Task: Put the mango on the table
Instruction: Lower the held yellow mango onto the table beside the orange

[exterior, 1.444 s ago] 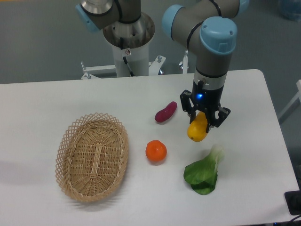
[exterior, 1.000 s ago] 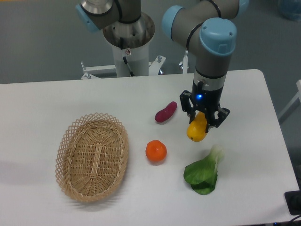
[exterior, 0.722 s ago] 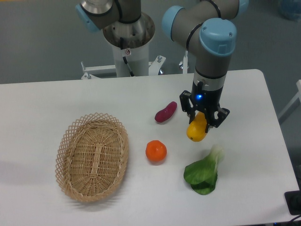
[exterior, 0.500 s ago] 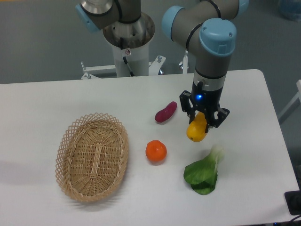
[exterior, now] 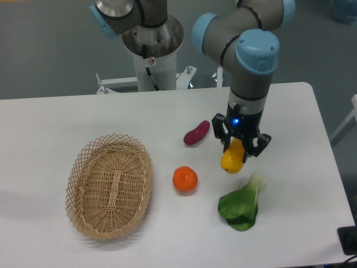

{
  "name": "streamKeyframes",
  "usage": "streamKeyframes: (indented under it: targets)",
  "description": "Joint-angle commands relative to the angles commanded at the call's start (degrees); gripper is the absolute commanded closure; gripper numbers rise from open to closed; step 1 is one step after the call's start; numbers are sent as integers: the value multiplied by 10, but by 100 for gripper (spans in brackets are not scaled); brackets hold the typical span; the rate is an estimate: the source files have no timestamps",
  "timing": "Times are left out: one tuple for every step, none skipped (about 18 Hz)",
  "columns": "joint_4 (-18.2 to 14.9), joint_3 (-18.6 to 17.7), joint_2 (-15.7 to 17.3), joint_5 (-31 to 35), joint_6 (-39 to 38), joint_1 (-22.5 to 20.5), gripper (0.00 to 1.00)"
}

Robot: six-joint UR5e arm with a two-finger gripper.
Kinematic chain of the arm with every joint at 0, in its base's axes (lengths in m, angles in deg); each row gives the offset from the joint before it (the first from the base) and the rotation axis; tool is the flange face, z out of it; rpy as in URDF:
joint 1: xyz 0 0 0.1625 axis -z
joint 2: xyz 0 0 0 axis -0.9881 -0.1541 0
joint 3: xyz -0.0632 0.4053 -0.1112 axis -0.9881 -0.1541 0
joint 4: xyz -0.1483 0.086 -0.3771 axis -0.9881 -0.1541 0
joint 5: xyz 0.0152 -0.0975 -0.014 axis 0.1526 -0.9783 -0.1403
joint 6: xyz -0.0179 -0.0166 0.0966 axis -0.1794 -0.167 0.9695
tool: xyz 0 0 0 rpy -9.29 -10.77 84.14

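The mango (exterior: 232, 160) is a yellow oval fruit with an orange tinge, held at its upper end between the black fingers of my gripper (exterior: 239, 146). The gripper is shut on it and points straight down. The mango hangs above the white table (exterior: 290, 167), right of centre; it does not touch the surface. It sits between the round orange fruit (exterior: 185, 179) on the left and the leafy green vegetable (exterior: 241, 204) below it.
A dark purple-red sweet potato (exterior: 197, 133) lies left of the gripper. An oval woven wicker basket (exterior: 109, 186) stands at the left. The arm's base column (exterior: 152, 50) rises behind the table's far edge.
The gripper with the mango has shifted slightly down and to the left. Everything else on the table is as before.
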Motion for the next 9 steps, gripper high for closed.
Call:
streamKeyframes:
  targets:
    - [15,-13,-3,1,-13,4,64]
    - [33,-31,-4,3,-18,6,64]
    - [56,-46,-4,4,-13,6,64]
    - [78,-55,-5,7,-4,7,64]
    - [91,-63,-8,13,15,7,64]
    - [91,-65,-10,21,29,7,64]
    - [92,-72,-11,29,33,7,64]
    - [93,-78,-11,32,36,7,64]
    - [94,-80,-12,33,43,7,64]
